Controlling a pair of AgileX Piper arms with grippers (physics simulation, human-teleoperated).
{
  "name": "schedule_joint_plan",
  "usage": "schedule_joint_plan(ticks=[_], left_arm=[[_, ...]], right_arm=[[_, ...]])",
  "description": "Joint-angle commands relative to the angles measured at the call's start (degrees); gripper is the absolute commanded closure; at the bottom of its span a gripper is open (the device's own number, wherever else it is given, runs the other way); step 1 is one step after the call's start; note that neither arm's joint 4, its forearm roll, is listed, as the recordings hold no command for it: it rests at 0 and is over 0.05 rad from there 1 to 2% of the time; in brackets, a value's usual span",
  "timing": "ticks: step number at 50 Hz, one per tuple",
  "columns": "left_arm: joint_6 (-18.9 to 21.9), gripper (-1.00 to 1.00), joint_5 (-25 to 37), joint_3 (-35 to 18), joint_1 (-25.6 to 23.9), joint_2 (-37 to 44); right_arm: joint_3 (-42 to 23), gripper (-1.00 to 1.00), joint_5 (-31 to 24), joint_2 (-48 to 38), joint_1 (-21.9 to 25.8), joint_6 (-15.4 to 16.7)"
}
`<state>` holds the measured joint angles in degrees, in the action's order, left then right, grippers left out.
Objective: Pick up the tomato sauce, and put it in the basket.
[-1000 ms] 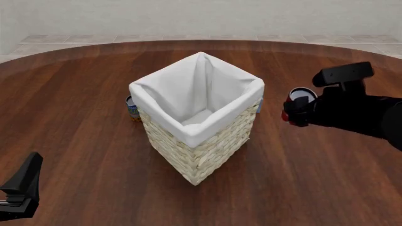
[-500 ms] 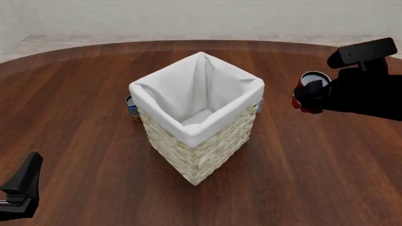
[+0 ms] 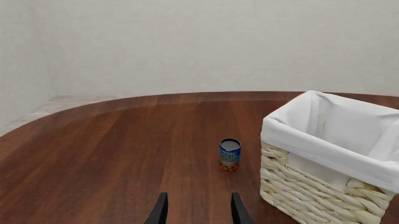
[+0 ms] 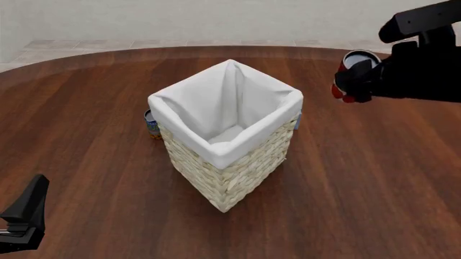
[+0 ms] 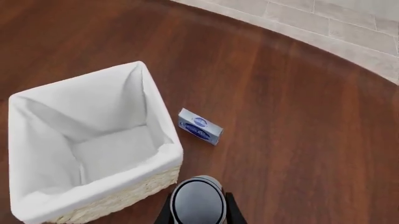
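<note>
The tomato sauce can [image 4: 351, 74], red with a silver top, is held in my right gripper [image 4: 351, 81], lifted high above the table to the right of the basket [image 4: 226, 162]. In the right wrist view the can's silver top [image 5: 197, 200] sits between the fingers, with the basket's white-lined rim [image 5: 159, 116] beside and below it. My left gripper [image 3: 197, 212] is open and empty, low at the near left [image 4: 25, 216], pointing forward to the left of the basket [image 3: 324, 186].
A blue-labelled can [image 3: 229, 154] stands on the table at the basket's left side [image 4: 151, 124]. A small blue and white box [image 5: 199, 126] lies on the table behind the basket's right corner. The brown table's curved far edge [image 4: 230, 49] meets a tiled floor.
My right gripper has risen with the tomato sauce can, going up and slightly further back. The left arm, basket and blue can have not moved.
</note>
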<state>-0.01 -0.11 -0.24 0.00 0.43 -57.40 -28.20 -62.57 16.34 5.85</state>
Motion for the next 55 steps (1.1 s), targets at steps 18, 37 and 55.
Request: schedule_joint_plan(ticks=[18,37,55], left_arm=[[0.01,-1.0,0.0,0.0,-0.01,-0.01],[0.02,-1.0,0.0,0.0,0.01,0.0],[0.0,-1.0,0.0,0.0,0.0,0.0]], right_arm=[[-12.24,1.0,-3.02,-4.86,5.0,2.45],[-18.88,1.0,-3.04,-9.93,8.3,4.79],[-21.6,1.0,-0.7,-14.48,12.57,5.59]])
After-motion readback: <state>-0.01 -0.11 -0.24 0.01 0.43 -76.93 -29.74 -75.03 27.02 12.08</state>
